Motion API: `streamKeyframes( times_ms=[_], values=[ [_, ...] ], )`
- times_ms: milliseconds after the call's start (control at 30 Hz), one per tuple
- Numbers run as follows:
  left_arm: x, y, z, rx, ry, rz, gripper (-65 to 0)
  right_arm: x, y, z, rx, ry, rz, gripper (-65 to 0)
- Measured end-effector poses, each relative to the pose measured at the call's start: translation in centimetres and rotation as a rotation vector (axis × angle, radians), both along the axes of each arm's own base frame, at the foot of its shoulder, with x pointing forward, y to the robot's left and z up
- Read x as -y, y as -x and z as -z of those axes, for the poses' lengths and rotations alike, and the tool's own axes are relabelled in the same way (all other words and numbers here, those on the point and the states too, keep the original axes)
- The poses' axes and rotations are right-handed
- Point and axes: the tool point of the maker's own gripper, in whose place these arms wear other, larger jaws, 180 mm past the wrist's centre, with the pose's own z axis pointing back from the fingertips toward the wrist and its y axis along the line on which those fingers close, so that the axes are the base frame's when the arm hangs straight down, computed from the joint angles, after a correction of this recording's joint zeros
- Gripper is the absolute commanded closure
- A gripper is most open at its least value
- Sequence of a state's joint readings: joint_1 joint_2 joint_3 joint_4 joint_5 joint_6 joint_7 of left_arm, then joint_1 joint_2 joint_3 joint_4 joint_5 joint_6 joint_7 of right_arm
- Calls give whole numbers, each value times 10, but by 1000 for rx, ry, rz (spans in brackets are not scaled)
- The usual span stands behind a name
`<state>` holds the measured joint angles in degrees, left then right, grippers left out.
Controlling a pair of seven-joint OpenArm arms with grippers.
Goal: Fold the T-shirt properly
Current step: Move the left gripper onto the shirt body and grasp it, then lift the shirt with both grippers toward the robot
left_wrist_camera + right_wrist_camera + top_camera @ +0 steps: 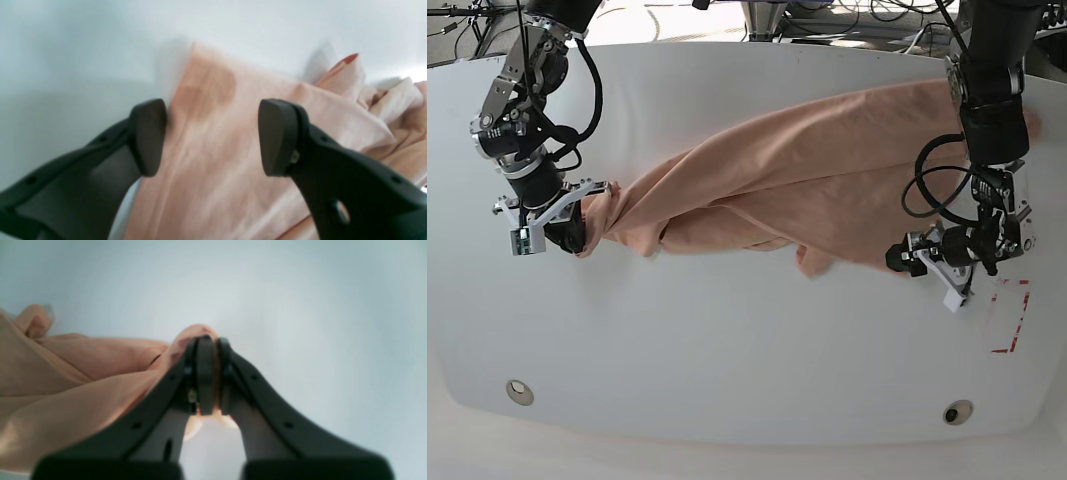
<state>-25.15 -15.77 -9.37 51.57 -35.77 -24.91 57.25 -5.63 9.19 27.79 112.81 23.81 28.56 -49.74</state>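
Base view, T-shirt edge pinched by right tool, bare table below.

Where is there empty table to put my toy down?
The table is bare all along the front, below the T-shirt, and at the back left corner. The middle is crowded: the shirt stretches between the right gripper and the left gripper.

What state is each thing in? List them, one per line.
T-shirt: unfolded, stretched and bunched across the table, one end pinched.
Right gripper: fingers shut on the T-shirt's bunched end.
Left gripper: fingers open, above the T-shirt's edge, holding nothing.
Table: white, with red tape marks near one corner.
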Motion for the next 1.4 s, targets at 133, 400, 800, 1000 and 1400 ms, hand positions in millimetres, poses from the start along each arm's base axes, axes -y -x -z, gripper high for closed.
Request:
streamKeyframes(
  times_ms=[133, 400, 800, 1000, 1400],
  values=[
    [14, -1, 3, 5, 9, 25, -408, -1, 0, 0, 2, -5, -2, 0],
    [44, 0, 6, 15, 55, 63, -392, -1, 0, 0, 1, -2, -1, 0],
    [45, 11, 16, -19, 54, 63, 0, 0, 0, 0, 0, 0, 0, -2],
    [44, 14, 18, -22, 59, 60, 0, 1, 0, 3, -7, -5, 2, -2],
    [-8, 12, -25, 45, -53, 16, 0, 3, -16, -12, 34, -2, 4, -2]
  ],
)
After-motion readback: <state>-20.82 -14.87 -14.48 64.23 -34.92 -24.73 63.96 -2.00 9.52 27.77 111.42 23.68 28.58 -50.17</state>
